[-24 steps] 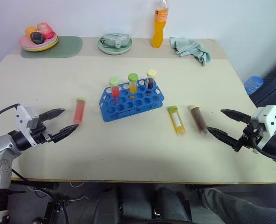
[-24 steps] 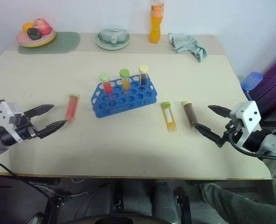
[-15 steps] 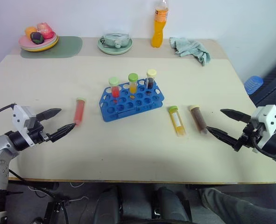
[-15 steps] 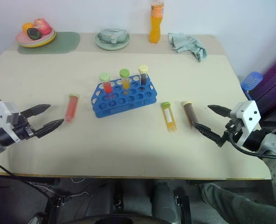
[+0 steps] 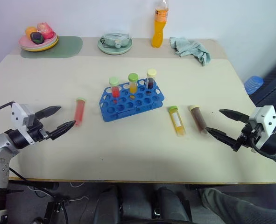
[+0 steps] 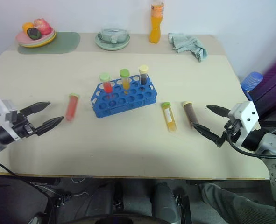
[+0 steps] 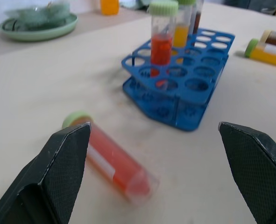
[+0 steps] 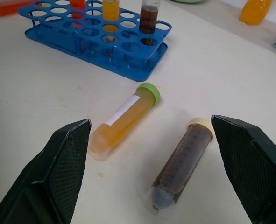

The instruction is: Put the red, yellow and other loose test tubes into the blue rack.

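Worktop point(image 5: 128, 149) first, pale beige and wide, and both claws hang low over its left and right sides with their fingers spread wide and nothing held. Blue rack point(image 5: 131, 99) sits well ahead of the claws, between them, a little nearer the left claw point(image 5: 57, 120), and three capped tubes stand upright in its far row: red liquid, yellow-orange liquid, dark brown liquid.

Orange drink bottle point(image 5: 159, 24) stands at the far edge, its label too small to read. Far beyond the left claw a plate of toy fruit point(image 5: 38, 38) rests on a green mat point(image 5: 58, 47). A green dish point(image 5: 115, 43) lies beyond the rack, and a crumpled teal cloth point(image 5: 190, 48) sits far ahead of the right claw point(image 5: 224, 127).

On to the loose tubes. The red tube point(image 5: 79, 111) lies flat just ahead of the left claw's fingertips, apart from them, green cap pointing away. In the left wrist view it rests close between the two black fingers, touching neither. The brown tube point(image 5: 198, 118) lies just ahead of the right claw, pale cap away, and the yellow tube point(image 5: 177, 120) lies beside it on the rack side, green cap away. The yellow one carries a white label strip, no writing legible; the brown one shows faint graduation marks in the right wrist view.
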Controlling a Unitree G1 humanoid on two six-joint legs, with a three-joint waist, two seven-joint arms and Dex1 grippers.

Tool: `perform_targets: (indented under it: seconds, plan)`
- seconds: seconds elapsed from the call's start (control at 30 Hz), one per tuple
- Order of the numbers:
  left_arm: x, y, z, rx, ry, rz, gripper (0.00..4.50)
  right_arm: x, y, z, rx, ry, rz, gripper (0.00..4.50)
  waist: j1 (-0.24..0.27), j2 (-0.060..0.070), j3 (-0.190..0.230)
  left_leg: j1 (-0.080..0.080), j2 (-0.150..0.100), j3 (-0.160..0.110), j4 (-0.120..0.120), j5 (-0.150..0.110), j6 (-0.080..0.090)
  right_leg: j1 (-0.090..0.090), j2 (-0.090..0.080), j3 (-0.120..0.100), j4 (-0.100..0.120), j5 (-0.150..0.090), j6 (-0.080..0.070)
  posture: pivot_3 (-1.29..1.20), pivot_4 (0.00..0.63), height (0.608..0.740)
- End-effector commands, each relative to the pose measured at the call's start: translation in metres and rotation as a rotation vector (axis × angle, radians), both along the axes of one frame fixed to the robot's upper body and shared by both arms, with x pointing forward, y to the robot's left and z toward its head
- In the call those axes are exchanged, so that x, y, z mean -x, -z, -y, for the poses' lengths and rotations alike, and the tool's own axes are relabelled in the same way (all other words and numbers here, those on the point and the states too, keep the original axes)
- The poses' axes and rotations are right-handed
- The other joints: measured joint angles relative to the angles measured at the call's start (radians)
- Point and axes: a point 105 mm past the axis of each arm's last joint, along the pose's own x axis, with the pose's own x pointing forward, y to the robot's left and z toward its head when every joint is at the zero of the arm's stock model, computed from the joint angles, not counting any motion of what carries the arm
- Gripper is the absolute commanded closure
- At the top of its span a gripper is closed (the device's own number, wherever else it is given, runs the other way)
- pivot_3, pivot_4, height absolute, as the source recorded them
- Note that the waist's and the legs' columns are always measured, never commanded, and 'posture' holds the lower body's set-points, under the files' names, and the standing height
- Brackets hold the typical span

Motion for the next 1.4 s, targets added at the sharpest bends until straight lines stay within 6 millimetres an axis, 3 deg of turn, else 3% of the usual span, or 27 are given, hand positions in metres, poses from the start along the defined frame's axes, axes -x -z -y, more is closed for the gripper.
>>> perform_targets:
  seconds: [0.03, 0.23, 0.37, 0.5, 0.83, 1.4]
  plan:
    - [-0.002, -0.017, 0.020, 0.025, 0.081, 0.056, 0.03, -0.003, -0.005, -0.006, -0.011, -0.007, 0.035, 0.28, 0.000, 0.000, 0.000, 0.000, 0.000, 0.000, 0.000, 0.000, 0.000, 0.000, 0.000, 0.000, 0.000, 0.000, 0.000, 0.00, 0.150, 0.740]
    - [-0.001, -0.024, 0.049, 0.019, 0.234, 0.071, 0.03, -0.021, -0.013, -0.016, 0.017, 0.130, 0.067, 0.28, -0.003, 0.000, 0.000, 0.000, 0.000, 0.000, 0.000, 0.000, 0.000, 0.000, 0.000, 0.000, 0.001, 0.000, 0.000, 0.00, 0.150, 0.740]
    - [0.001, -0.027, 0.071, -0.023, 0.372, 0.078, 0.03, -0.037, -0.007, -0.026, 0.000, 0.178, -0.078, 0.28, -0.002, 0.000, 0.000, 0.000, 0.000, 0.000, 0.000, 0.000, 0.000, -0.001, 0.000, 0.000, 0.001, 0.000, 0.000, 0.00, 0.150, 0.740]
    - [0.003, -0.030, 0.094, -0.045, 0.511, 0.087, 0.03, -0.054, 0.002, -0.021, 0.036, 0.264, -0.276, 0.28, 0.001, 0.000, 0.000, -0.001, 0.000, 0.001, 0.001, 0.000, 0.000, -0.001, 0.000, 0.000, 0.001, 0.000, 0.000, 0.00, 0.150, 0.740]
    - [0.012, -0.020, 0.129, -0.004, 0.787, -0.004, 0.03, -0.087, 0.002, -0.022, 0.101, 0.339, -0.446, 0.28, -0.002, 0.000, 0.000, -0.002, 0.000, 0.003, 0.000, 0.000, 0.000, -0.003, 0.000, 0.000, 0.000, 0.000, 0.000, 0.00, 0.150, 0.740]
    - [-0.007, -0.013, 0.157, 0.022, 0.783, -0.009, 0.03, -0.108, 0.008, -0.007, 0.121, 0.473, -0.662, 0.28, -0.002, 0.000, 0.000, -0.003, 0.000, 0.005, 0.000, 0.000, 0.000, -0.005, 0.000, 0.001, 0.001, 0.000, 0.000, 0.00, 0.150, 0.740]
